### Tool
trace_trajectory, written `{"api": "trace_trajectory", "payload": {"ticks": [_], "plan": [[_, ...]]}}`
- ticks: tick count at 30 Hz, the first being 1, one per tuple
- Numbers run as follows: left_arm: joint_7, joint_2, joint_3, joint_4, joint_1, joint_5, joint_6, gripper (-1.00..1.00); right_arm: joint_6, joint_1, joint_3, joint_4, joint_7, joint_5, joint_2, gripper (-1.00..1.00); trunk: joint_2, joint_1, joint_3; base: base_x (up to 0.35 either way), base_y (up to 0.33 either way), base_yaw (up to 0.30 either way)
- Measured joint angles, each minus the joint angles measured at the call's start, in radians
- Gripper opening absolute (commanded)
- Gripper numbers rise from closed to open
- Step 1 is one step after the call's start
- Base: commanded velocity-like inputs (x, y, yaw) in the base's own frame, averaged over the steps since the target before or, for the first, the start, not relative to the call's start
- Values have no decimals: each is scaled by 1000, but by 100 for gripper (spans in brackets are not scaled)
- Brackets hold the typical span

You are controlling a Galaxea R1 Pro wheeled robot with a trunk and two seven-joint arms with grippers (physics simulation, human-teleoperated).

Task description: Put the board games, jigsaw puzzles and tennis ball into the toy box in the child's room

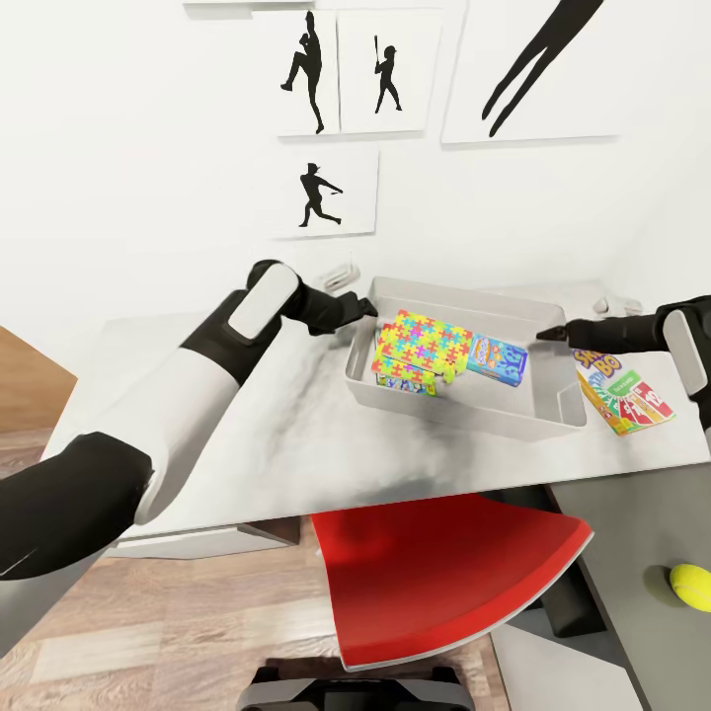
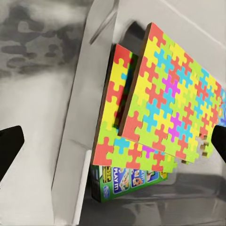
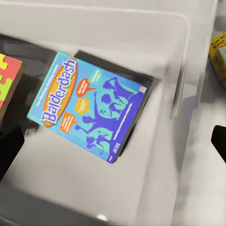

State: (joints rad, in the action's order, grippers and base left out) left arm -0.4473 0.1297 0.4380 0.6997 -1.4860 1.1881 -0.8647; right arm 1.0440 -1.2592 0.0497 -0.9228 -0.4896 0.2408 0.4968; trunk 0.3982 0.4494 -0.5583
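Note:
The light grey toy box [image 1: 464,410] stands on the table [image 1: 247,415]. Inside it lie two jigsaw puzzles [image 1: 434,341], overlapping, on a green-edged board game [image 1: 403,380], with a blue board game [image 1: 497,357] beside them. My left gripper [image 1: 360,306] hangs open at the box's left rim, its fingertips [image 2: 9,141] spread wide over the upper puzzle [image 2: 174,99] and the green-edged game [image 2: 127,181]. My right gripper [image 1: 553,336] is open at the right rim, above the blue game [image 3: 92,106]. A yellow-orange board game [image 1: 624,390] lies on the table right of the box. The tennis ball [image 1: 688,583] rests on the dark wing.
A red chair [image 1: 444,573] is tucked under the table's front edge. Black baseball silhouettes [image 1: 321,193] hang on the white wall behind. Bare tabletop stretches left of the box, and wood floor [image 1: 148,612] shows below.

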Motion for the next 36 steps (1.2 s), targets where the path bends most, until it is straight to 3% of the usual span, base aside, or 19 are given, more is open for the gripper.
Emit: {"api": "trace_trajectory", "payload": {"ticks": [7, 17, 36], "plan": [[70, 1, 0, -33, 3, -61, 4, 100, 0, 19, -2, 0, 0, 4, 0, 100, 0, 0, 0, 0, 0, 0], [101, 1, 0, -48, 5, -109, 6, 100, 0, 29, -4, 0, 0, 5, -1, 100, 0, 0, 0, 0, 0, 0], [134, 1, 0, -67, 5, -132, 11, 100, 0, 36, -6, 0, -1, 6, 1, 100, 0, 0, 0, 0, 0, 0]]}}
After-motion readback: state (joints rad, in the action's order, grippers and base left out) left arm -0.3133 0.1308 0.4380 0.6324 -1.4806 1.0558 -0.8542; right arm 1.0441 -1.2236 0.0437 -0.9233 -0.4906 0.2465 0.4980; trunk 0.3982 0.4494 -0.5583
